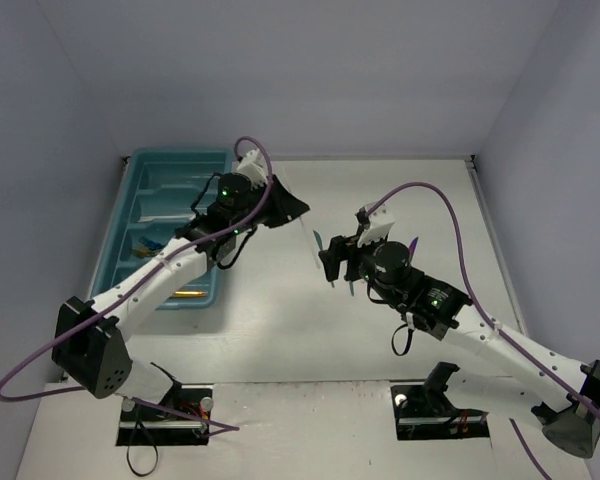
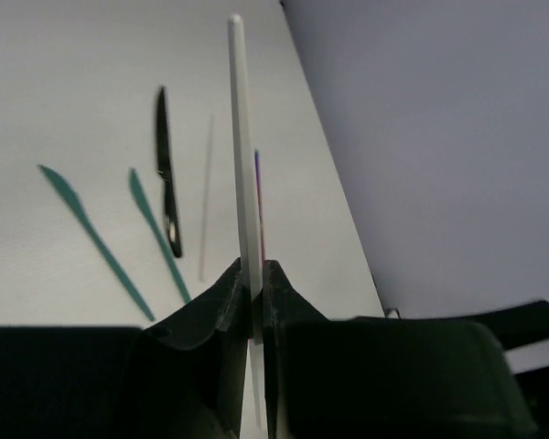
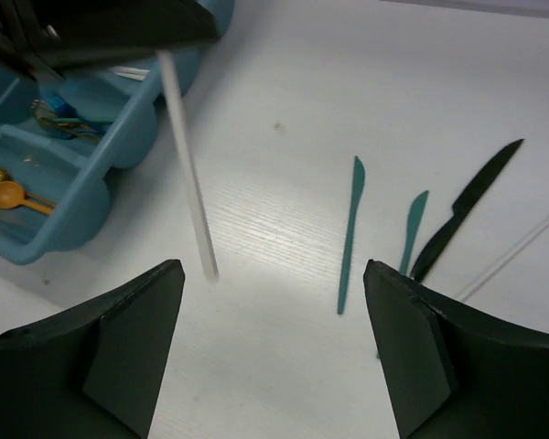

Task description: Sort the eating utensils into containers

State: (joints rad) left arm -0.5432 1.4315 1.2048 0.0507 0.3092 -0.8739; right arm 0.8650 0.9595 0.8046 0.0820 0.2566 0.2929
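Between the two arms, above the table (image 1: pixel 280 320), we are clamping the white utensil (image 2: pixel 241 137) in the left pincer (image 2: pixel 252 274), its jaws narrow on the flat sides. The utensil's long axis is running crosswise to the pincer, slanting down, with the free end pointing at the table. The tray (image 1: pixel 170 158) is lying to this pincer's left, its compartments running side to side. The left arm is therefore nearer, and we are judging that a leftward swing and a turn are needed to line the utensil up. The right pincer (image 3: pixel 273 274) is hanging wide and empty near two teal knives (image 3: pixel 349 233) and a black knife (image 3: pixel 465 206).
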